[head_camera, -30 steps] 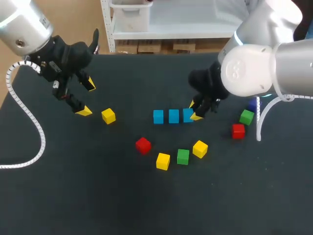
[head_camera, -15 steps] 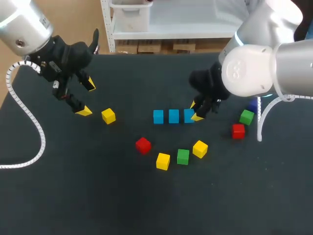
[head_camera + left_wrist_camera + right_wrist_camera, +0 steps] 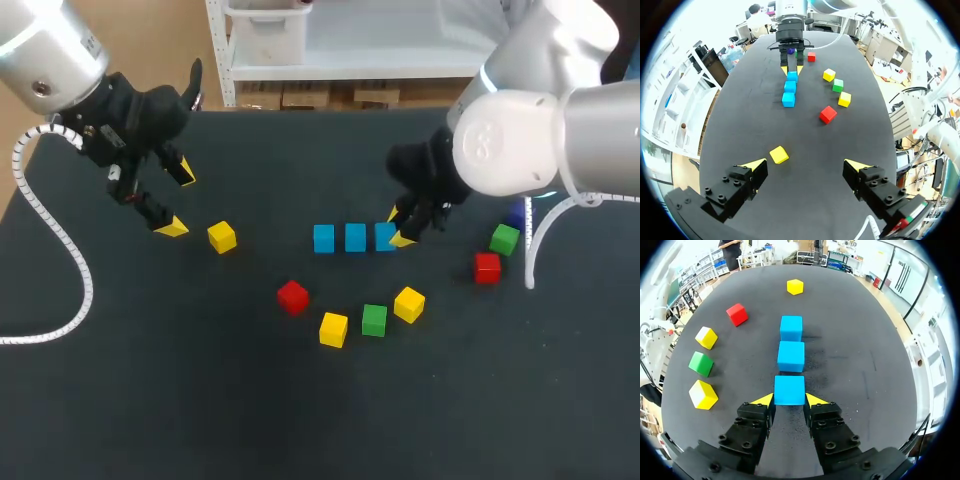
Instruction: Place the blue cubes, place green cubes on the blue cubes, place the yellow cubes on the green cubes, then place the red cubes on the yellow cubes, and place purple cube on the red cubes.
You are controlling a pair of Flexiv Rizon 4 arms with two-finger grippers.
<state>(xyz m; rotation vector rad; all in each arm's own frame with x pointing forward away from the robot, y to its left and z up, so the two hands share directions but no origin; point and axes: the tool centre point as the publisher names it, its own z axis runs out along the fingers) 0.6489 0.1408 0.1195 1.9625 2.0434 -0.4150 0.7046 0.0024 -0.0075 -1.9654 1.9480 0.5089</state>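
Three blue cubes lie in a row at mid-table: left, middle and right. My right gripper is shut on the right blue cube, which rests on the table in line with the other two. My left gripper hangs open over the table's left part, with nothing between its fingers. A lone yellow cube lies just right of it, and sits ahead of the left gripper in its wrist view.
In front of the row lie a red cube, a yellow cube, a green cube and another yellow cube. At the right are a red cube, a green cube and a purple cube, partly hidden.
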